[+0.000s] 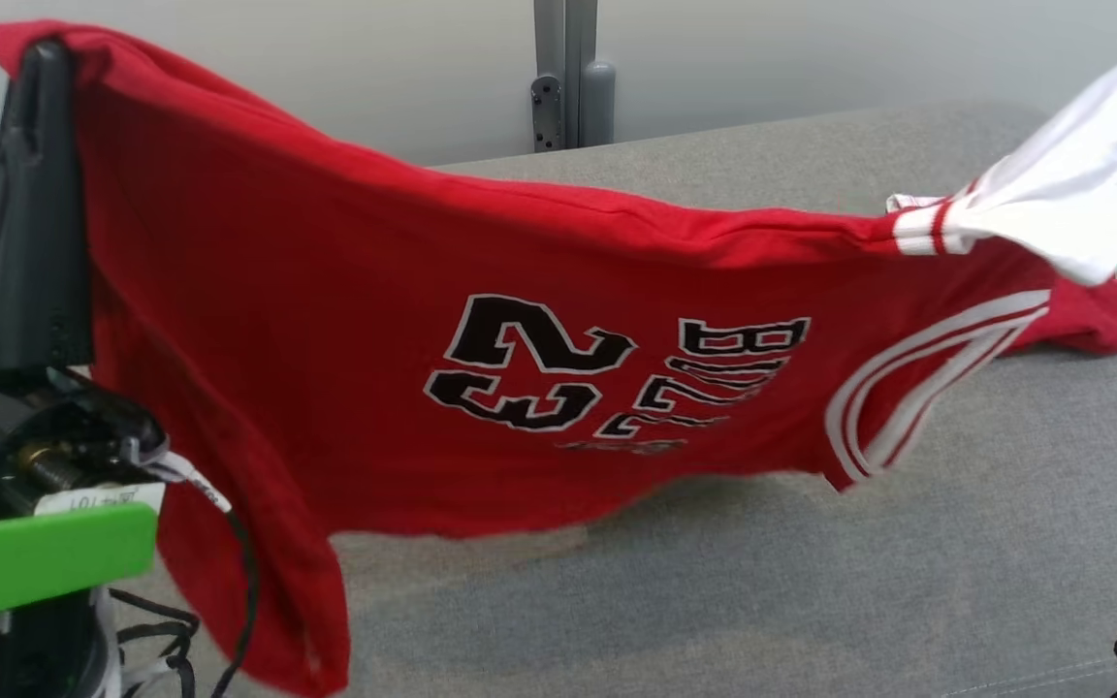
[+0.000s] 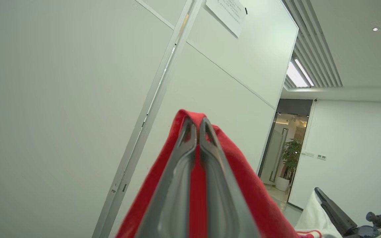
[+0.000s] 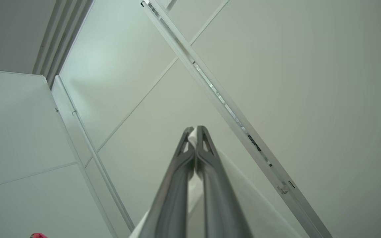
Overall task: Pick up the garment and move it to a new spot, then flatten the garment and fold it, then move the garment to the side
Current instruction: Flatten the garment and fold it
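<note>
Garment, red, hangs with black number 23 showing sideways.

We are seeing a grey fabric surface before a pale wall, a metal post standing at twelve o'clock; from the left wrist, a ceiling light is glowing at two o'clock.

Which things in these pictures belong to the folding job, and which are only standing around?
For the job:
red jersey, pinched in the left tool and in the right tool
grey cushioned surface under it

Only standing around:
metal wall post
potted plant
paper on the wall
black cable
</note>
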`<state>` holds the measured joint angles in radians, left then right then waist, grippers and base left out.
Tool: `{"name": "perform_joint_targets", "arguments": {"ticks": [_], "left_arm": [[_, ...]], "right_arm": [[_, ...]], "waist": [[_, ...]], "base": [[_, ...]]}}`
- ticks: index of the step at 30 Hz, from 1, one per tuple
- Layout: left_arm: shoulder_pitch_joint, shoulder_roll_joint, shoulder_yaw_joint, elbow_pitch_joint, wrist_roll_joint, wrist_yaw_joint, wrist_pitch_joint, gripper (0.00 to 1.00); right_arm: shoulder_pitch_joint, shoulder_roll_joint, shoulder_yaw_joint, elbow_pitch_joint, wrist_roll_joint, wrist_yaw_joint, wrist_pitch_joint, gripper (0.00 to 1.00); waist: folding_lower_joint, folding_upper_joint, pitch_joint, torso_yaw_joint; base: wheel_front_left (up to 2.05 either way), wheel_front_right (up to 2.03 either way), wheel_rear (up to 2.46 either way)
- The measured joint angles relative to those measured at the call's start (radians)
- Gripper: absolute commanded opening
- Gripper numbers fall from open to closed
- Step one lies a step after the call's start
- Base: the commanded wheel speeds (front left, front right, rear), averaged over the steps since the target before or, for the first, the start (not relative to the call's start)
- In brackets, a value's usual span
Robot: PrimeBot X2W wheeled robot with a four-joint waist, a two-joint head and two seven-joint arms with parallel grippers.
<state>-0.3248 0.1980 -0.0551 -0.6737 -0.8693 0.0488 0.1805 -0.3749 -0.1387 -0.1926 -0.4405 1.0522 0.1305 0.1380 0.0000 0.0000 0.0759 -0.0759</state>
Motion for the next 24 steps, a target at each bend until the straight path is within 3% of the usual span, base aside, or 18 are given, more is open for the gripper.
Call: {"name": "perform_joint_targets", "arguments": {"ticks": [5, 11, 16, 22, 24], "left_arm": [[-0.065, 0.041, 0.014, -0.074, -0.01, 0.041, 0.085, 0.0], [-0.121, 0.069, 0.03, -0.014, -0.045, 0.066, 0.146, 0.0], [-0.26, 0.114, 0.026, 0.182, -0.002, 0.056, 0.166, 0.0], [-0.675, 0.193, -0.036, 0.563, 0.175, 0.018, 0.136, 0.0], [-0.86, 0.211, -0.059, 0.691, 0.255, -0.014, 0.073, 0.0]], "right_arm": [[-0.028, 0.022, -0.07, -0.107, 0.005, 0.0, 0.088, 0.0], [-0.081, 0.051, -0.085, -0.078, -0.068, 0.0, 0.184, 0.0], [-0.27, 0.064, -0.056, 0.077, -0.19, 0.0, 0.208, 0.0], [-0.721, 0.078, -0.023, 0.386, -0.409, 0.0, 0.106, 0.0], [-0.888, 0.083, -0.027, 0.496, -0.465, 0.0, 0.028, 0.0]], "waist": [[0.0, 0.0, 0.035, -0.01], [0.0, 0.0, 0.102, -0.018], [0.0, 0.0, 0.179, -0.017], [0.0002, 0.0, 0.286, -0.013], [0.0002, -0.0001, 0.325, -0.013]], "base": [[0.0, 0.0, 0.0], [0.0, 0.0, 0.0], [0.0, 0.0, 0.0], [0.0, 0.0, 0.0], [0.0, 0.0, 0.0]]}}
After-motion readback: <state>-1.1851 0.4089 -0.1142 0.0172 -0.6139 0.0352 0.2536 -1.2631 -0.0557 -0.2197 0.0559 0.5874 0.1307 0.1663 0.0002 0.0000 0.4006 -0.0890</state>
